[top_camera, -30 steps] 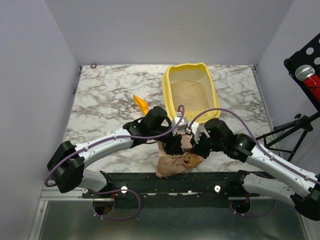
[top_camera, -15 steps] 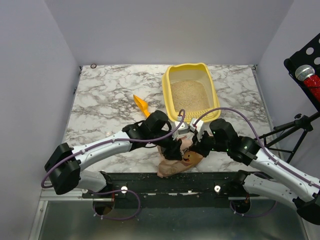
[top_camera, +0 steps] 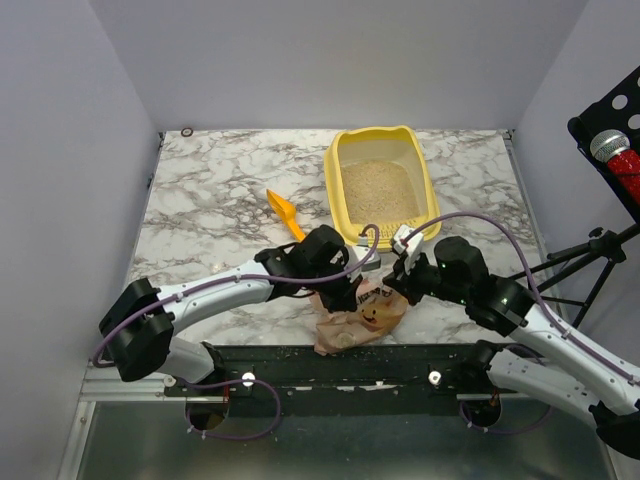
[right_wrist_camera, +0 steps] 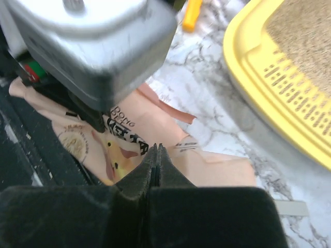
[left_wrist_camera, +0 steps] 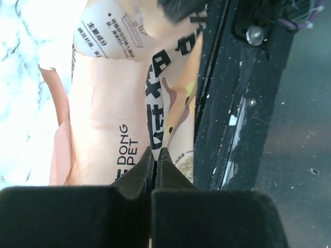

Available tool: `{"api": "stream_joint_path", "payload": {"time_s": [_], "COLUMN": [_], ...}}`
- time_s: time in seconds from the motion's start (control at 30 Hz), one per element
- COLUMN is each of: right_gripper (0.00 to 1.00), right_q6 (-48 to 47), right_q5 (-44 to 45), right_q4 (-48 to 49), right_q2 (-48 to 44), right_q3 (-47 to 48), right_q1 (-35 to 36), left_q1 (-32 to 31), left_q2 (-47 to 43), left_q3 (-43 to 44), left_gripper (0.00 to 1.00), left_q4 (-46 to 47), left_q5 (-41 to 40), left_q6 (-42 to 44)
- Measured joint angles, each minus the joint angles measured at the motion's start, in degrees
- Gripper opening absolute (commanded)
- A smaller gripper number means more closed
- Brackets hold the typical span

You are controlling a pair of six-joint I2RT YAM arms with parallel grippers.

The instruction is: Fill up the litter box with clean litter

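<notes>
- The litter box (top_camera: pixel 375 132) stands on the tabletop (top_camera: pixel 220 190), and its long axis points away from the arms. The clean litter (top_camera: pixel 378 190) already covers its floor in a thin beige layer.
- The bag (top_camera: pixel 350 325) lies crumpled just in front of the near, slotted lip of the litter box, between the box and the bases of the arms. Both grippers are over it.
- The left fingers (left_wrist_camera: pixel 139 173) are pressed together. Their tips sit on a fold of the bag that carries dark characters. I cannot tell if they pinch the film or only touch it.
- The right fingers (right_wrist_camera: pixel 142 173) are also pressed together, with the tips against the bag. Here too I cannot confirm a grip.
- From both pairs of fingers the litter box lies straight ahead, beyond the bag. The right fingers seem a little nearer to its lip.
- In my judgement, the coming move needs the bag lifted and its mouth carried forward over this lip.
- An orange scoop (top_camera: pixel 284 211) lies to the left of the litter box, apart from it.
- On the bag I can read "DONG PET" (left_wrist_camera: pixel 126 150). There are also large dark Chinese characters, a white panel of print too small to read, and a yellow cartoon face (top_camera: pixel 373 318).
</notes>
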Motion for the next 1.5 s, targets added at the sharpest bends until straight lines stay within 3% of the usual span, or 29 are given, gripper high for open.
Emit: {"api": "stream_joint_path", "payload": {"time_s": [0.2,0.23,0.3,0.33,0.5,0.8,1.03,1.5], "right_gripper": [0.02,0.08,0.31,0.38,0.50,0.55,0.56,0.56], "right_q6": [0.0,0.0,0.0,0.0,-1.5,-11.3,-19.3,-29.7], "right_q5": [1.1,1.2,1.2,1.1,-0.8,-6.6,-11.4,-18.2], "right_q4": [2.9,3.0,3.2,3.2,3.3,4.6,4.9,9.7], "right_q2": [0.2,0.2,0.2,0.2,0.5,1.1,5.0,9.4], "right_q3": [0.9,0.9,0.9,1.0,4.1,8.2,8.1,4.1], "right_q1": [-0.6,-0.6,-0.6,-0.6,-0.6,-0.6,-0.6,-0.6], "left_q1": [0.0,-0.1,-0.1,-0.1,-0.1,0.8,5.5,8.3], "left_q2": [0.7,0.3,-0.7,-1.6,-5.5,-5.5,-2.7,-7.7], "left_q3": [1.0,1.6,2.3,3.0,4.7,12.6,15.7,3.2], "left_gripper": [0.00,0.00,0.00,0.00,0.00,0.00,0.00,0.00], "left_q4": [-3.1,-4.3,-6.1,-7.6,-14.2,-21.9,-21.7,-10.7], "left_q5": [-3.4,-4.1,-4.8,-5.1,-5.5,-5.6,-2.5,2.0], "left_q6": [0.1,0.1,0.1,0.3,3.2,16.9,24.2,23.8]}}
